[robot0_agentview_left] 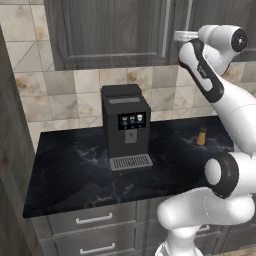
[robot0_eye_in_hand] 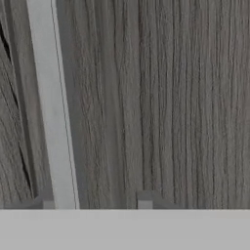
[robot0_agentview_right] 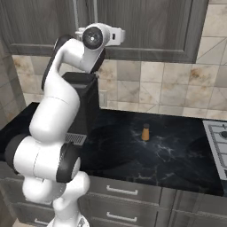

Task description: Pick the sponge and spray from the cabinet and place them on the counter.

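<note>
Close against the cabinet (robot0_eye_in_hand: 161, 97) door, gripper (robot0_eye_in_hand: 95, 201) jaws gape beside its silver handle (robot0_eye_in_hand: 51, 107), holding nothing.

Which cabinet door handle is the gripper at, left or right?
The right door's handle, beside the centre seam; the gripper is raised against it. The left door's handle sits just across the seam.

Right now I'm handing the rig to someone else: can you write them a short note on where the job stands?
Gripper: raised at the cabinet door, close to its silver bar handle; fingertips apart, nothing between them.
Cabinet doors look shut, so the sponge and spray are hidden.
Counter: holds the coffee machine and a small orange shaker; neither task item is on it.
Done: arm brought up to the door.
Left: grip the handle, open the door, take out both items and set them on the counter.
</note>
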Motion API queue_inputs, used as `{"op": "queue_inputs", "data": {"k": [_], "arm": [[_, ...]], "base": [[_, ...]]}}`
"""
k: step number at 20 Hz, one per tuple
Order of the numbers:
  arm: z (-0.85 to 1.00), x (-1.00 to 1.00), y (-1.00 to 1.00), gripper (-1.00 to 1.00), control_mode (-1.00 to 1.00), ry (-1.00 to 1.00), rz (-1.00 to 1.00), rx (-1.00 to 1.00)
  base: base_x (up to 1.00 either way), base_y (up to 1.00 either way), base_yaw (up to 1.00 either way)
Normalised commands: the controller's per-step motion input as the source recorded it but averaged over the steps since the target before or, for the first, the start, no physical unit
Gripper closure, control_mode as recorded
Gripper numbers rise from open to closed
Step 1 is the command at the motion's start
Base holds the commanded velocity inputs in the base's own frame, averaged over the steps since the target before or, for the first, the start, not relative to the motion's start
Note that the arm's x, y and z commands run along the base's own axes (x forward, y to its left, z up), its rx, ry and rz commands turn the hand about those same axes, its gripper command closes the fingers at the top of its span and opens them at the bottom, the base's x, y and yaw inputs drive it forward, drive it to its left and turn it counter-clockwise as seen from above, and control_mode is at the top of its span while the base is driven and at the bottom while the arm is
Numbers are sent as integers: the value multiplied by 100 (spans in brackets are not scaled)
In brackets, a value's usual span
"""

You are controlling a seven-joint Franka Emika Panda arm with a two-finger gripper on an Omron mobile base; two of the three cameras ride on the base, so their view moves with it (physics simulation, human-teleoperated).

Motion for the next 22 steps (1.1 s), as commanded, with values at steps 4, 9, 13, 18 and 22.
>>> {"op": "queue_inputs", "data": {"k": [4, 9, 13, 18, 22], "arm": [[-9, -8, -40, 100, -100, 8, 1, 0], [-8, -35, -75, 100, -100, 0, 2, 0], [-2, -51, -95, 100, -100, 0, 2, 0], [0, -61, -100, 100, -100, 0, 1, 1], [0, -58, -100, 100, -100, 0, 0, 1]], "base": [[0, 0, 0], [0, 0, 0], [0, 0, 0], [0, 0, 0], [0, 0, 0]]}}
